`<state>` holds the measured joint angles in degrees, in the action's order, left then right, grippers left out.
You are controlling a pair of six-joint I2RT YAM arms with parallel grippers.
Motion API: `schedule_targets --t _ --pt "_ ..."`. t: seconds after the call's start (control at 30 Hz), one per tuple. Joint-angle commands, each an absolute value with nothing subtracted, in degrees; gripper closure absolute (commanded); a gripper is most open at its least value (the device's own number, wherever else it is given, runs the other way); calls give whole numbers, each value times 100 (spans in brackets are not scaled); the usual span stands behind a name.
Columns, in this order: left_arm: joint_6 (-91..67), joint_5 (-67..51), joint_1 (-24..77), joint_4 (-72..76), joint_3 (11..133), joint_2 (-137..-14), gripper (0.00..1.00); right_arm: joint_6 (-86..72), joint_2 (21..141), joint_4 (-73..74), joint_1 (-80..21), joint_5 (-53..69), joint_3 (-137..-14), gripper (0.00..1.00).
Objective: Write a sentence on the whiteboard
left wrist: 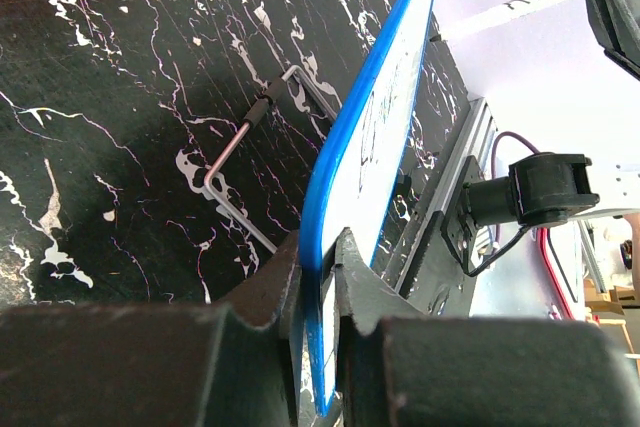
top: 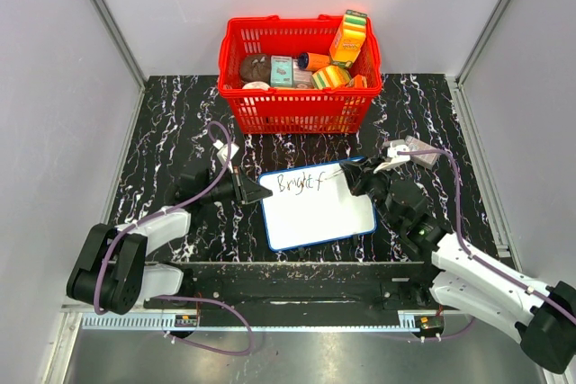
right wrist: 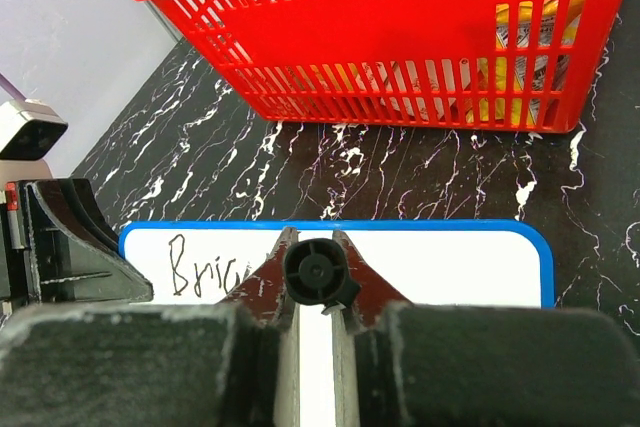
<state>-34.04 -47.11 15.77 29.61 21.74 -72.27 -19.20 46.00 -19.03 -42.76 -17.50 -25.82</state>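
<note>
My left pincer (top: 255, 192) clamps the left rim of the whiteboard (top: 315, 222) lying between the arms, and my right pincer (top: 358, 175), closed on the marker (top: 335, 170), holds its tip at the end of the sentence (top: 297, 183), with blank board running rightward toward that arm.

Red basket (top: 297, 101) blocks far side — narrow table (top: 297, 146) strip before the whiteboard (top: 315, 218). Left gripper (top: 261, 195) on its left edge, right gripper (top: 358, 179) with marker (right wrist: 318, 272) over right edge; outer flanks open.

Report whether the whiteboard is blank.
No, the top view shows black handwritten lettering reading "Bright f" across the upper part of the whiteboard.
</note>
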Motion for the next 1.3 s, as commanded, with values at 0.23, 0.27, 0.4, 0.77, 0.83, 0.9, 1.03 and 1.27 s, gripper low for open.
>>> schedule_targets --t 0.23,0.27,0.4,0.77,0.83,0.9,1.03,1.27 --pt "-2593 -3788 1494 2672 2241 -7462 100 -2048 4799 -2460 -4324 -2013 -2558 100" --pt "-2593 -3797 1494 2672 2241 -7488 100 -2057 4834 -2470 -4324 -2039 -2558 100" --pt "-2602 -3841 1477 2698 2241 -7497 100 -2057 4939 -2496 -4324 -2118 -2540 100" --pt "-2619 -3867 1485 2733 2224 -7497 100 -2127 4975 -2259 -4333 -2153 -2522 100" --pt "-2619 -3876 1485 2733 2232 -7497 100 -2127 4922 -2198 -4324 -2162 -2488 100" --pt "-2610 -3876 1477 2733 2232 -7515 100 -2144 4896 -2136 -4333 -2153 -2479 100" --pt "-2610 -3885 1485 2742 2232 -7497 100 -2180 4861 -2066 -4333 -2118 -2426 100" --pt "-2610 -3894 1485 2751 2224 -7497 100 -2276 4694 -1899 -4333 -2083 -2294 100"
